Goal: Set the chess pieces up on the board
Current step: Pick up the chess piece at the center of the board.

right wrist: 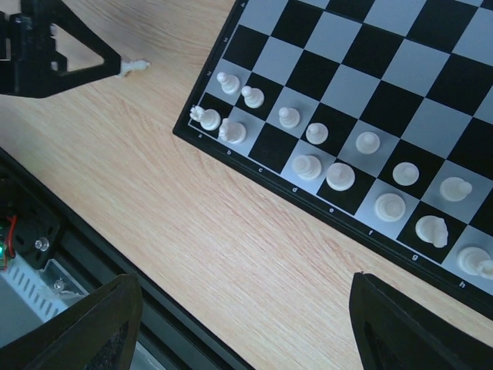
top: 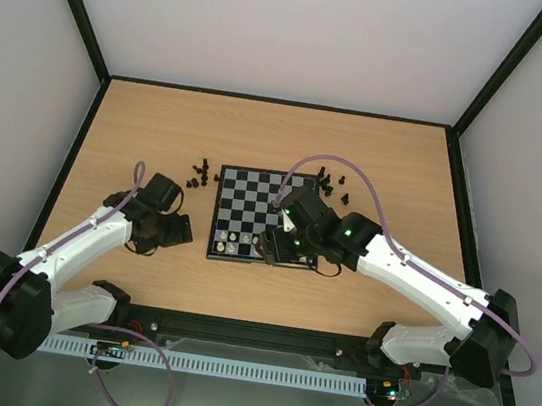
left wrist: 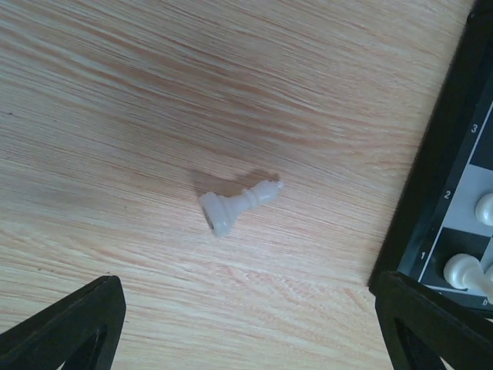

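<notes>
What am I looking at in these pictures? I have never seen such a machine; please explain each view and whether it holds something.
These are two robot arms fixed at the near edge of a table. One picture looks from above; the other two come from cameras on the wrists, so the dark shapes in their lower corners are each gripper's fingers. The left gripper hovers over a white piece lying on its side beside the board. The right gripper is above the board's near rows, where white pieces stand. Black pieces lie on the table near the board's far corners. Both are open and hold nothing.
</notes>
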Action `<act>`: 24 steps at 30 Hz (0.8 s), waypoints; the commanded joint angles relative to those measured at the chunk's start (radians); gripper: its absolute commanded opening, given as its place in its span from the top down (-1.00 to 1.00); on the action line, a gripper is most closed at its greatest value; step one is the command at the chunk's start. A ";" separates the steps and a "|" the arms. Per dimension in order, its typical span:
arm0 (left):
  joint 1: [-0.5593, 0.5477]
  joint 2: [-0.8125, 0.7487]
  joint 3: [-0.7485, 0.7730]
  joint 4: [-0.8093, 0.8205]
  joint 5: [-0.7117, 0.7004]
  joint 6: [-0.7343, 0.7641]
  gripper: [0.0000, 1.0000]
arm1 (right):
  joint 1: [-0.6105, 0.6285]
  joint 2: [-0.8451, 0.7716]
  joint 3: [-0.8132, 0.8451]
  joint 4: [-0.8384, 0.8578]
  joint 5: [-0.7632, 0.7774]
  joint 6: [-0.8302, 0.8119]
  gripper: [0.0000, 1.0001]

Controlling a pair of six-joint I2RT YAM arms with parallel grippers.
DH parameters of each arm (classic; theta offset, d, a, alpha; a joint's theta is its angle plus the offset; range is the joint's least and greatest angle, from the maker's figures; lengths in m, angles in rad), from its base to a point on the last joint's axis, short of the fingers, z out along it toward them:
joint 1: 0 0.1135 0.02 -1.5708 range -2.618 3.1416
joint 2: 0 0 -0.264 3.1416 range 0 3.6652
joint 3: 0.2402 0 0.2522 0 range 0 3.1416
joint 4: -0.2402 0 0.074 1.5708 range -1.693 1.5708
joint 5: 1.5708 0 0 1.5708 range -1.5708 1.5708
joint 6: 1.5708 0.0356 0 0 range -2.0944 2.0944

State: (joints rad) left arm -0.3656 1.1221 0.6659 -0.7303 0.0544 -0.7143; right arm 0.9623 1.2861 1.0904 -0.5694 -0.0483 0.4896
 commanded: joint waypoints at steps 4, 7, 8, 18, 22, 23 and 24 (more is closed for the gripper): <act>-0.014 0.026 -0.034 0.126 0.005 -0.073 -0.76 | -0.004 -0.046 -0.031 0.019 -0.044 -0.034 -0.48; -0.019 0.050 -0.039 0.168 -0.016 -0.076 -0.73 | -0.004 -0.047 -0.032 0.021 -0.053 -0.036 -0.48; -0.019 0.062 -0.040 0.181 -0.020 -0.073 -0.72 | -0.004 -0.046 -0.035 0.020 -0.052 -0.036 -0.48; -0.022 0.145 -0.050 0.267 -0.061 -0.048 -0.65 | -0.004 -0.038 -0.043 0.023 -0.051 -0.033 -0.46; -0.022 0.144 -0.063 0.274 -0.078 -0.045 -0.65 | -0.004 -0.029 -0.041 0.025 -0.051 -0.032 -0.45; -0.022 0.143 -0.069 0.279 -0.078 -0.046 -0.65 | -0.004 -0.026 -0.040 0.024 -0.050 -0.032 -0.45; -0.022 0.142 -0.078 0.284 -0.078 -0.048 -0.65 | -0.004 -0.024 -0.038 0.023 -0.051 -0.034 -0.45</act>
State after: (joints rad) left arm -0.3832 1.2606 0.6193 -0.4698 -0.0013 -0.7677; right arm 0.9623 1.2564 1.0580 -0.5423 -0.0902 0.4702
